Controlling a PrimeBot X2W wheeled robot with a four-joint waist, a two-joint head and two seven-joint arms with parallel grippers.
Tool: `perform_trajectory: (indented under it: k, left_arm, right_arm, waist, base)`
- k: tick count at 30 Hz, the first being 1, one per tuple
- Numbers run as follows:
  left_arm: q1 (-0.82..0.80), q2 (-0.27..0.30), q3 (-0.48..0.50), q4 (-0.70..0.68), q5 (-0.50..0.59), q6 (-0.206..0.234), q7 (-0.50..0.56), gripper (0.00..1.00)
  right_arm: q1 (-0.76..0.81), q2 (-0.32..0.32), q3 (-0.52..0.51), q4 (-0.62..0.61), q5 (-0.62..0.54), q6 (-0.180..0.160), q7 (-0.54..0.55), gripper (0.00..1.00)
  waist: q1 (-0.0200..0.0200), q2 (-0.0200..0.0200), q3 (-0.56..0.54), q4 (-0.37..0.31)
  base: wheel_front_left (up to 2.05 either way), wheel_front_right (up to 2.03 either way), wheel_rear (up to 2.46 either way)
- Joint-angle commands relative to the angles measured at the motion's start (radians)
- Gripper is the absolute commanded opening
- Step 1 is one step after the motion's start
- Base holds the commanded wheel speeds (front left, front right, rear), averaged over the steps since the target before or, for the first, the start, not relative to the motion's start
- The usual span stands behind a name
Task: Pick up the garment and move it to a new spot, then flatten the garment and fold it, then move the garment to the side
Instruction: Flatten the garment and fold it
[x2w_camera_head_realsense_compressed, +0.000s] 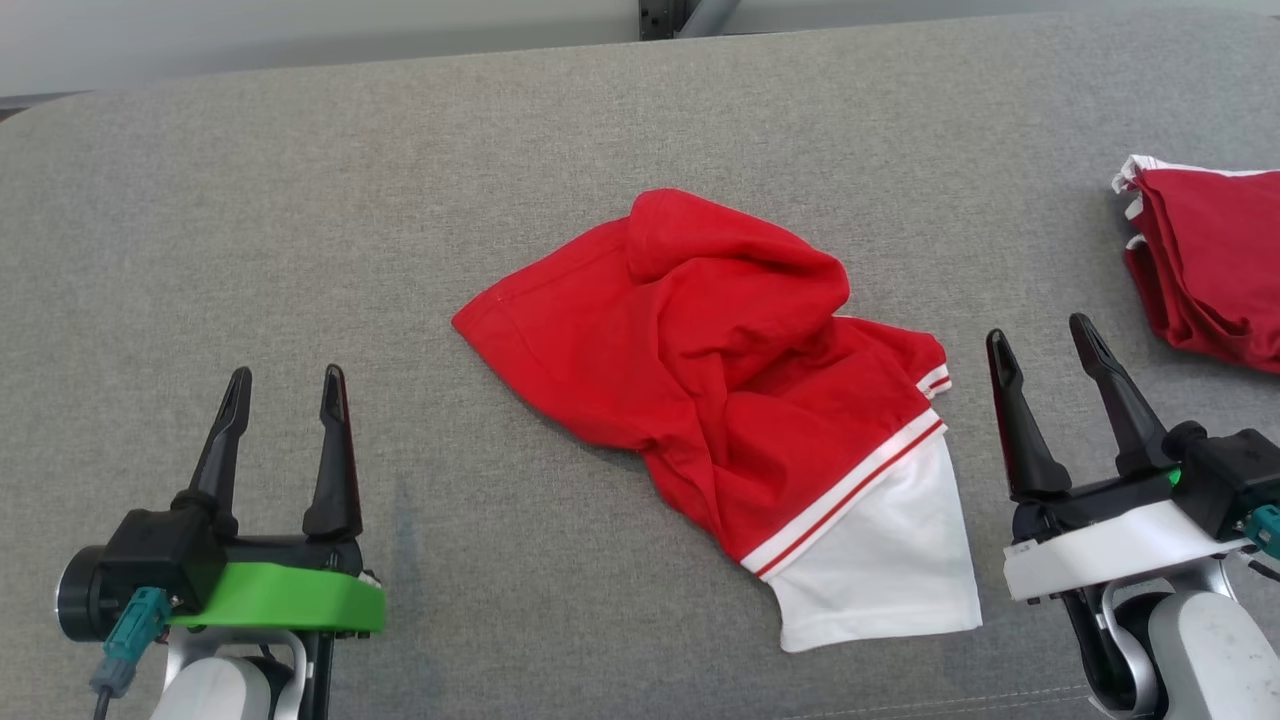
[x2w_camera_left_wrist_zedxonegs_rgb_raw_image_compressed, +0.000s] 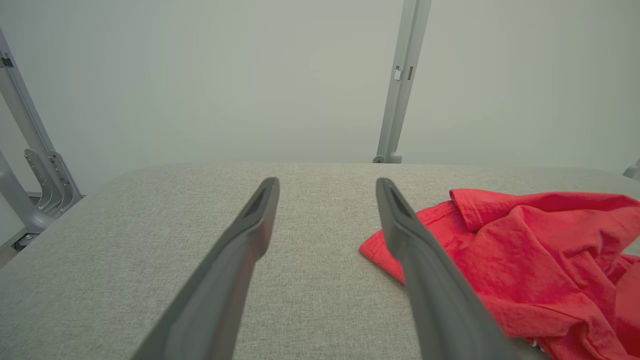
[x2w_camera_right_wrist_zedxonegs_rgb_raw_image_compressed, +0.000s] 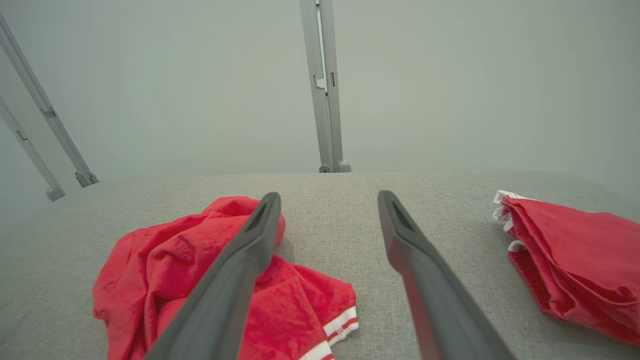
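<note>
Garments counted: two. One crumpled red garment (x2w_camera_head_realsense_compressed: 720, 380) with a white panel is seen between the two pairs of fingers (x2w_camera_head_realsense_compressed: 220, 440). One folded dark red pile (x2w_camera_head_realsense_compressed: 1215, 265) is seen outboard of the fingers of the right gripper (x2w_camera_head_realsense_compressed: 1040, 328). How many pieces are in that pile cannot be told.

Grippers counted: two, the left gripper (x2w_camera_head_realsense_compressed: 287, 372) and the right one, with two fingers on each, four in all.

One grey fabric worktop (x2w_camera_head_realsense_compressed: 300, 200) is counted.

In the right wrist view, one upright metal post (x2w_camera_right_wrist_zedxonegs_rgb_raw_image_compressed: 322, 85) is counted beyond the fingers and two slanted struts (x2w_camera_right_wrist_zedxonegs_rgb_raw_image_compressed: 45, 107) to the left of them. One upright is also counted beyond the fingers in the left wrist view; whether it is the same one cannot be told.
</note>
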Motion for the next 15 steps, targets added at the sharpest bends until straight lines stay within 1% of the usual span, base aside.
perform_trajectory:
  k: [1, 15]
  left_arm:
    - [0.015, 0.008, 0.001, -0.004, -0.004, 0.009, 0.002, 1.00]
    - [0.025, 0.014, -0.005, -0.022, -0.009, 0.018, 0.003, 1.00]
  right_arm:
    - [0.018, 0.004, -0.004, -0.012, -0.009, 0.000, 0.008, 1.00]
    - [0.046, 0.008, -0.017, -0.046, -0.006, 0.000, 0.032, 1.00]
  waist:
    - [0.0000, 0.0000, -0.007, -0.002]
    - [0.0000, 0.0000, -0.017, 0.004]
  base:
    - [0.00, 0.00, 0.00]
    - [0.00, 0.00, 0.00]
